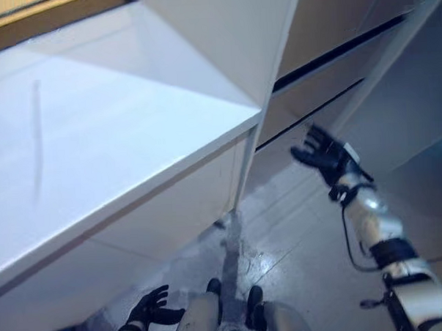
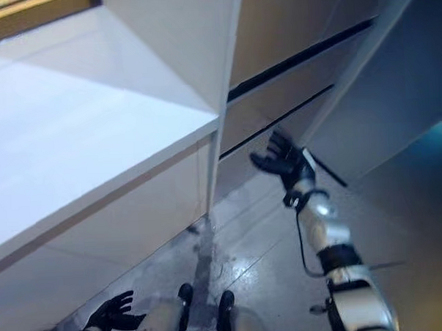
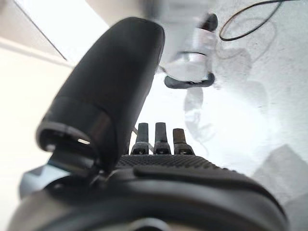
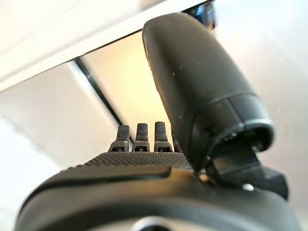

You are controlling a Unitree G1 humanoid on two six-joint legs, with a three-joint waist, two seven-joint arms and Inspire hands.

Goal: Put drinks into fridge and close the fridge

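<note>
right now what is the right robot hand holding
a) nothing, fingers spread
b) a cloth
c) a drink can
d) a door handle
a: the right robot hand is raised with fingers spread toward the pale cabinet fronts, apart from them and with nothing in it.

Our count: one worktop, two drawer fronts, two hands

We count one white worktop (image 1: 95,142), beside it one upright white panel (image 1: 215,41), and past that panel two beige drawer fronts (image 1: 313,95) stacked with dark gaps between them. We see two dark hands: the right hand (image 1: 325,155) with fingers spread near the drawers, the left hand (image 1: 148,309) low over one grey floor (image 1: 282,229). We see no drinks.
</note>
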